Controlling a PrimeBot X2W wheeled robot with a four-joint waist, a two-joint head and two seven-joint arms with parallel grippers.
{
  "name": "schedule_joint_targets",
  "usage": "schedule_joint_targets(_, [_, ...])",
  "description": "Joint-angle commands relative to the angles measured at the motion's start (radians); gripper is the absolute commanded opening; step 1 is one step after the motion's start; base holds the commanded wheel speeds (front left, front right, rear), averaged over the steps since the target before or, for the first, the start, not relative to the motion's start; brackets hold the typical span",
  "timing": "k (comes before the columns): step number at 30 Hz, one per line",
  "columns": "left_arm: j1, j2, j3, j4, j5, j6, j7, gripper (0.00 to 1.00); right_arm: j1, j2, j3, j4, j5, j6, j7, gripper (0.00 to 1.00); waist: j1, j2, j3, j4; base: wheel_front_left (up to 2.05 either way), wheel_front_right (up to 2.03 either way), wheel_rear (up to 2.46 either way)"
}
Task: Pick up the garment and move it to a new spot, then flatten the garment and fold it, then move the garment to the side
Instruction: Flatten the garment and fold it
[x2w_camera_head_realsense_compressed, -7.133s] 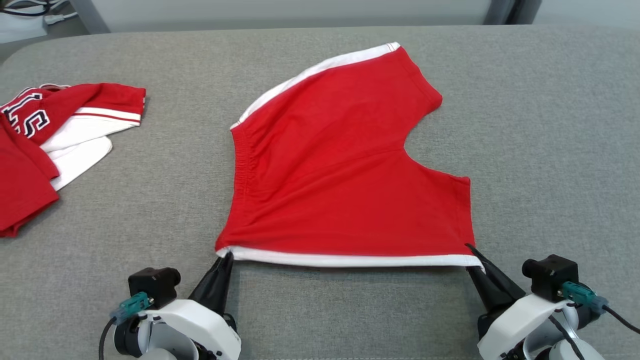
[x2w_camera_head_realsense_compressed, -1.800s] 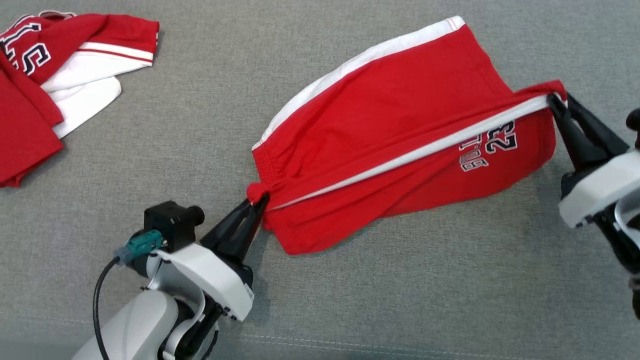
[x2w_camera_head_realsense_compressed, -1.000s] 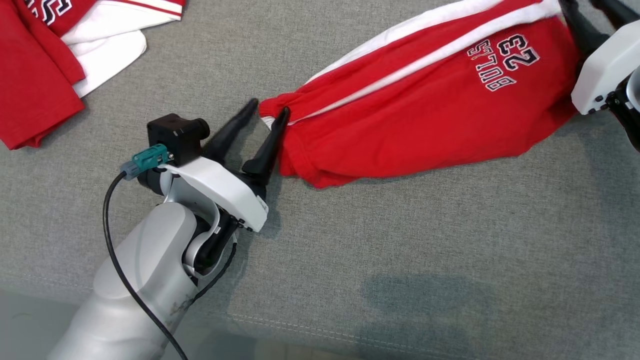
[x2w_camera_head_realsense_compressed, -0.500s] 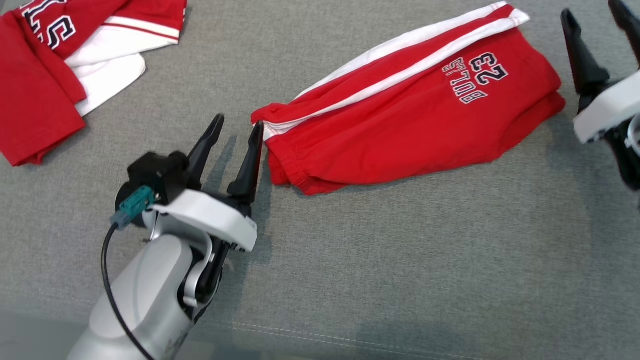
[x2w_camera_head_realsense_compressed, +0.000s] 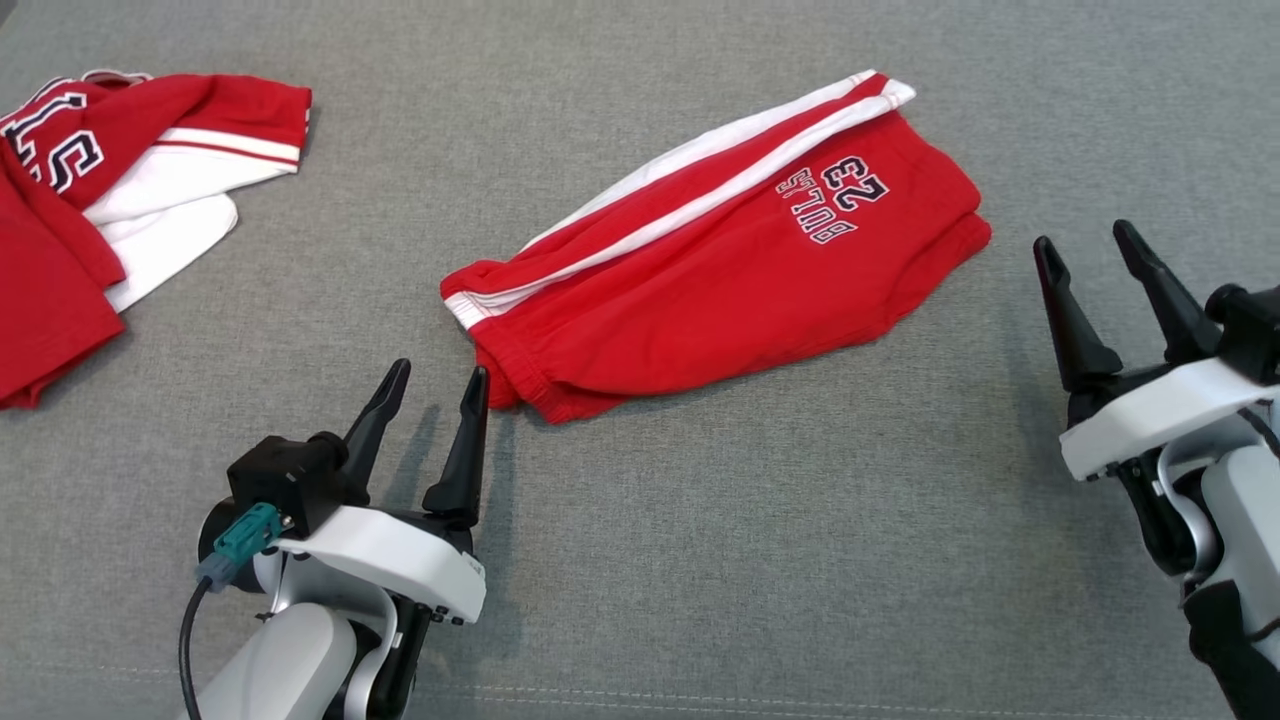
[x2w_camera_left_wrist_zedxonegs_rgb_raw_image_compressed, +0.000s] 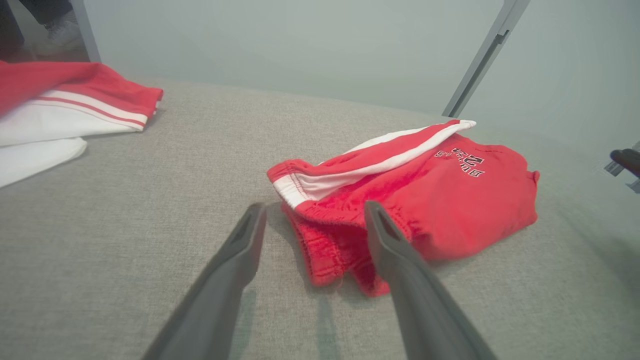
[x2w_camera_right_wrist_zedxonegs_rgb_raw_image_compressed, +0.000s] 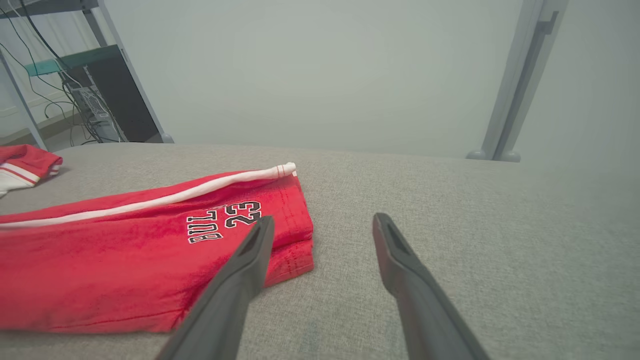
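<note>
1. Head view: our left pincer (x2w_camera_head_realsense_compressed: 440, 369) is spread wide with nothing between its fingers. The folded red shorts (x2w_camera_head_realsense_compressed: 720, 280) lie on the grey table (x2w_camera_head_realsense_compressed: 750, 560), just beyond its tips and to their right. Our right pincer (x2w_camera_head_realsense_compressed: 1082, 235) is also spread and empty, with the shorts near its left. A jersey (x2w_camera_head_realsense_compressed: 150, 190) lies well off to the left pincer's left.
2. Left wrist view: the waistband end sits just past the fingertips, and the right finger crosses in front of it.
3. Right wrist view: the lettered leg end lies behind the left finger and reaches into the gap between the fingers, with bare table in the rest of it.
</note>
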Motion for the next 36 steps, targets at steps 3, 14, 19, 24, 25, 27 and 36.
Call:
schedule_joint_targets(3, [0.006,0.039,0.045,-0.049,-0.007,0.020,0.007,1.00,0.049,0.010,-0.017,-0.057,-0.025,-0.003,-0.011,1.00,0.0000,0.0000,-0.012,-0.012,0.00,0.00,0.00])
schedule_joint_targets(14, [-0.054,0.031,0.029,-0.056,-0.038,-0.015,0.067,1.00,-0.019,0.001,-0.029,-0.097,-0.038,-0.003,0.091,1.00,0.0000,0.0000,0.025,0.010,0.00,0.00,0.00])
schedule_joint_targets(19, [-0.134,-0.014,0.029,0.006,-0.093,-0.073,0.096,1.00,-0.134,-0.014,0.034,-0.029,-0.017,-0.003,0.147,1.00,0.0000,0.0000,0.056,0.030,0.00,0.00,0.00])
schedule_joint_targets(24, [-0.205,-0.064,0.030,0.102,-0.142,-0.120,0.122,1.00,-0.231,-0.014,0.108,0.086,0.011,-0.003,0.188,1.00,0.0000,0.0000,0.083,0.043,0.00,0.00,0.00])
schedule_joint_targets(25, [-0.214,-0.071,0.028,0.124,-0.148,-0.128,0.127,1.00,-0.246,-0.010,0.121,0.108,0.021,-0.003,0.191,1.00,0.0000,0.0000,0.086,0.045,0.00,0.00,0.00])
schedule_joint_targets(27, [-0.222,-0.080,0.026,0.144,-0.158,-0.138,0.130,1.00,-0.259,-0.009,0.136,0.134,0.026,-0.003,0.198,1.00,0.0000,0.0000,0.089,0.046,0.00,0.00,0.00])
schedule_joint_targets(36, [-0.265,-0.130,0.017,0.285,-0.201,-0.180,0.155,1.00,-0.358,0.012,0.286,0.286,0.116,-0.003,0.223,1.00,0.0000,0.0000,0.114,0.049,0.00,0.00,0.00])
